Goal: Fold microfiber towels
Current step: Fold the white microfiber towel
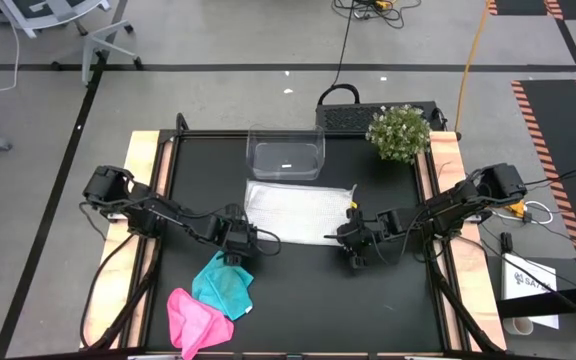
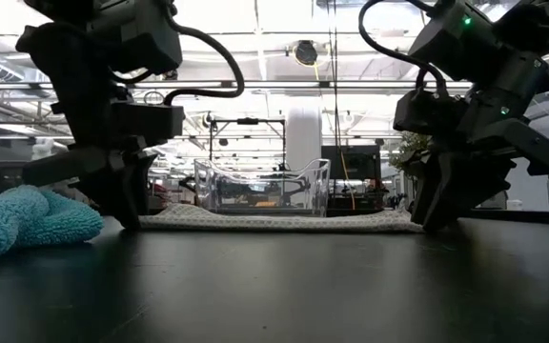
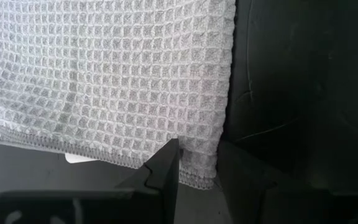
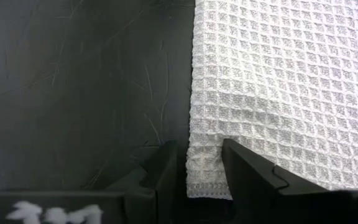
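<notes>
The pale grey-white towel (image 1: 298,212) lies spread flat on the black table in front of the clear tub. My left gripper (image 3: 199,163) is down at its near left corner (image 3: 197,173), open, with one finger over the cloth and one beside its edge. My right gripper (image 4: 201,163) is down at its near right corner (image 4: 205,177), open, with a finger on either side of the corner strip. In the low view both grippers, left (image 2: 127,214) and right (image 2: 441,217), reach down to the table. The teal towel (image 1: 223,285) and the pink towel (image 1: 193,318) lie crumpled at the near left. My left gripper points down over the grey-white towel's near left corner (image 3: 197,173), which lies flat between its fingers; I cannot tell whether they touch it. My right gripper points down over the near right corner (image 4: 205,177), also flat between its fingers; I cannot tell whether they touch it.
A clear plastic tub (image 1: 286,153) stands just beyond the towel's far edge. A small potted plant (image 1: 398,133) stands at the far right corner. The teal towel lies just in front of my left gripper. Bare black table (image 1: 368,310) shows at the near right.
</notes>
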Available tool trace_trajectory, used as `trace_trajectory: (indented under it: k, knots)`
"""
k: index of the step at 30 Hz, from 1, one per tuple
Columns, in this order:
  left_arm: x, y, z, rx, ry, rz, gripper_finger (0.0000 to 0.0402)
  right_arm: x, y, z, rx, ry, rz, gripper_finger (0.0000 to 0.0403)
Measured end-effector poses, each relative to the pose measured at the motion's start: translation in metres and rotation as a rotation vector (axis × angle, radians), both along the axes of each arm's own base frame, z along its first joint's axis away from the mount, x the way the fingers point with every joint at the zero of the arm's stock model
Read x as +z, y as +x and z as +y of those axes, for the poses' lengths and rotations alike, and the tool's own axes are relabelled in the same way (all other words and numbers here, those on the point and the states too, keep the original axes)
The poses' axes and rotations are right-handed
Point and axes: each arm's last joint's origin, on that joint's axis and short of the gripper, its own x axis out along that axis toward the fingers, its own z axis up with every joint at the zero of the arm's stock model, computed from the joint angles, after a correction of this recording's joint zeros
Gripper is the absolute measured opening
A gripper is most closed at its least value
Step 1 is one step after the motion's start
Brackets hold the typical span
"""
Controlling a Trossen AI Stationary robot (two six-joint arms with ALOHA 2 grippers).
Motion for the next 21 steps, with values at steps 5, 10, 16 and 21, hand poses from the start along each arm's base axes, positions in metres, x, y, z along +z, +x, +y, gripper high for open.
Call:
trace_trajectory:
  k: [5, 10, 16, 21]
  knots:
    - [-0.0004, -0.0002, -0.0001, 0.025, -0.013, -0.004, 0.0107, -0.0003, -0.0003, -0.0002, -0.004, 0.0, 0.004, 0.0077]
    - [-0.001, -0.0001, -0.0012, 0.042, -0.048, -0.004, 0.0034, -0.0004, -0.0003, -0.0005, -0.069, 0.035, 0.006, 0.0009]
    - [0.0038, 0.0049, -0.0025, 0.092, -0.09, -0.014, 0.0007, -0.0004, -0.0005, -0.0003, -0.109, 0.068, 0.011, 0.0004]
    - [0.0078, 0.0075, -0.0035, 0.132, -0.12, -0.018, 0.0004, 0.0001, -0.0021, 0.0033, -0.105, 0.135, 0.03, 0.0003]
